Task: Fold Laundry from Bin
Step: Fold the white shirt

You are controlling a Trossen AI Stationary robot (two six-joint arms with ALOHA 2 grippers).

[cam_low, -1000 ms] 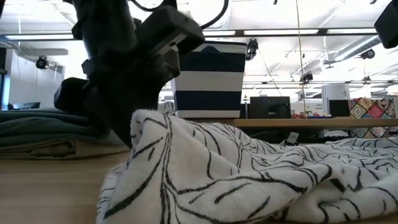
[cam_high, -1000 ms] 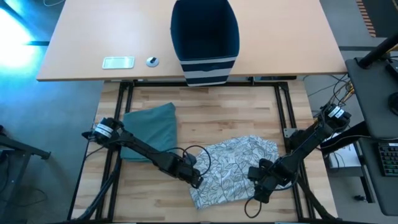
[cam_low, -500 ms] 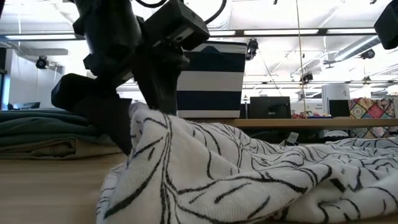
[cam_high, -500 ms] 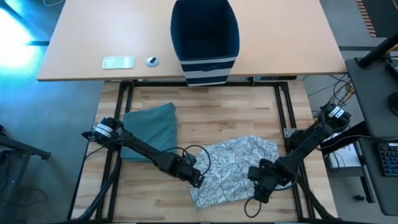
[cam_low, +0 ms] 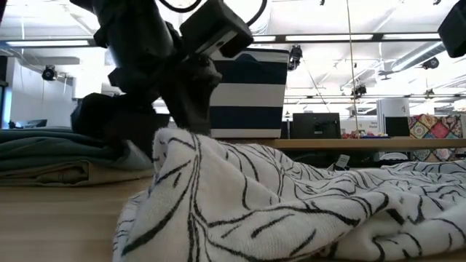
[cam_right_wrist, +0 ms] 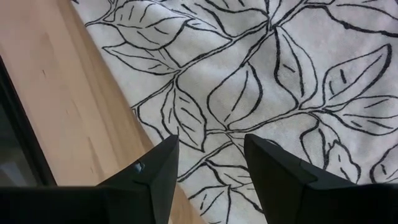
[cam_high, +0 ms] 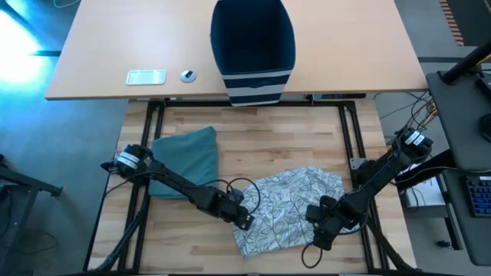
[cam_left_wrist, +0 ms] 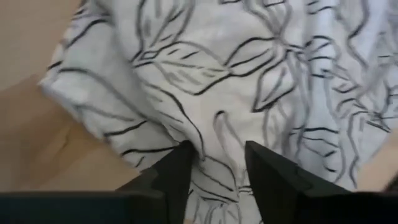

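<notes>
Leaf-print cloth (cam_high: 290,207) lying rumpled on worktop (cam_high: 261,130), front centre. Soft, light, limp; likely to sag and slide. Best taken at corners or hems. Left end effector (cam_high: 244,218) at left edge, fingers apart around a fold. Right end effector (cam_high: 321,228) parted above right edge, empty.

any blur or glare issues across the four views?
Left wrist view: the leaf-print cloth is soft and blurred; right wrist view: leaf lines on it crisp. High view: strong cyan glare at the top-left floor. Low view: near cloth sharp, bright ceiling lights behind the striped bin.
</notes>
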